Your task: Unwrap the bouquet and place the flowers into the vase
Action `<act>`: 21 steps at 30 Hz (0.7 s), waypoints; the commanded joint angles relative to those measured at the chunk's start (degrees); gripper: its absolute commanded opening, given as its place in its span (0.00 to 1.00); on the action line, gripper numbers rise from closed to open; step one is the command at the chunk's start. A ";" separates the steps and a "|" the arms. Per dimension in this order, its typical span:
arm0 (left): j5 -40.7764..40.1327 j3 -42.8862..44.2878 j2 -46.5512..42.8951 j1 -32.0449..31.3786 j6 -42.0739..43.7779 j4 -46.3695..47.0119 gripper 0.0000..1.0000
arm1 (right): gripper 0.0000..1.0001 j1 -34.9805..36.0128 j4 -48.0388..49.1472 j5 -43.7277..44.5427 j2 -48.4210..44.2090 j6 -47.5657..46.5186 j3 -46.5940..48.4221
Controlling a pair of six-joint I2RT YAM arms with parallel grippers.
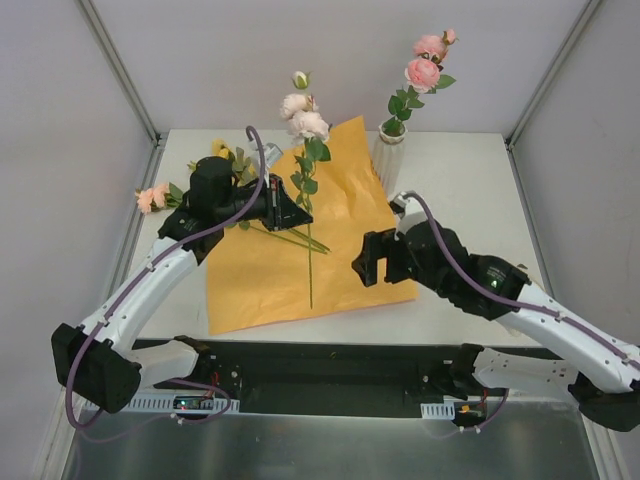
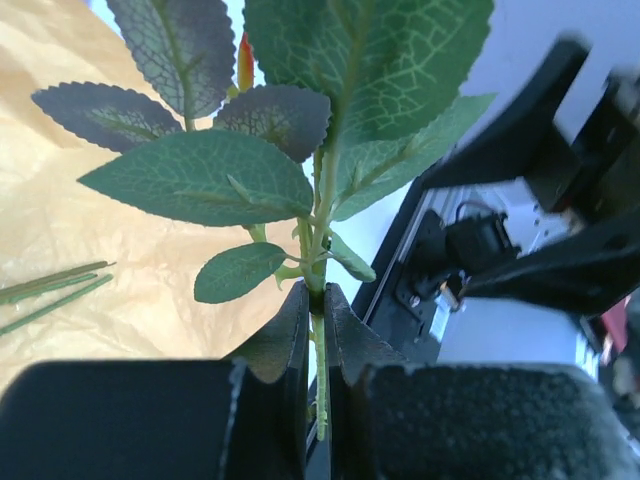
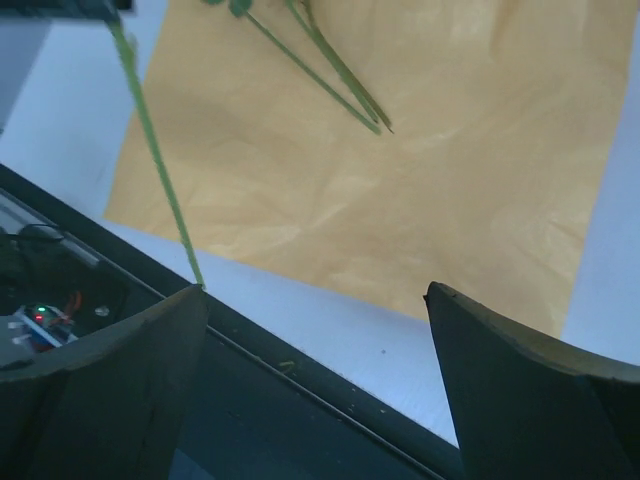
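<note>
A: What was nearest the arms?

B: The right gripper [image 1: 362,262], high over the near right part of the paper [image 1: 260,280], with its jaws spread wide and nothing between them. Its own camera showed the bare lower end of a stem [image 3: 150,150] hanging just beside one finger, so it was probably waiting to steady or take that end.

A: And the paper?

B: It lay flat and open on the counter [image 1: 460,180], so the unwrapping looked done. A few loose stems [image 1: 295,238] rested on it.

A: Who held the stem?

B: The left gripper [image 1: 300,212], a little farther in. Its jaws were pressed together on the stem just below the leaves [image 2: 190,175]. That grip kept the pale rose [image 1: 305,115] upright, bloom on top and foot pointing down, which would suit lowering it into a narrow neck.

A: Anything left over?

B: Yes. A pink bloom [image 1: 152,197] and a yellow one [image 1: 222,150] lay behind the left arm, off the paper.

A: And the vase?

B: The vase [image 1: 390,152] stood at the far edge, just past the paper's corner. It already held pink roses [image 1: 425,65], so the task seemed partly done.
</note>
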 commanded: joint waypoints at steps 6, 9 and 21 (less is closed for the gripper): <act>6.24 -3.66 -4.16 -3.71 13.71 -0.53 0.00 | 0.93 -6.30 4.06 -17.50 11.08 -9.05 20.48; 6.33 -3.84 -4.69 -4.07 13.89 -0.71 0.00 | 0.92 -6.75 5.54 -18.74 14.77 -10.20 23.92; 6.77 -4.01 -5.13 -5.21 13.71 -0.71 0.00 | 0.80 -6.83 16.71 -14.27 21.47 -9.32 23.94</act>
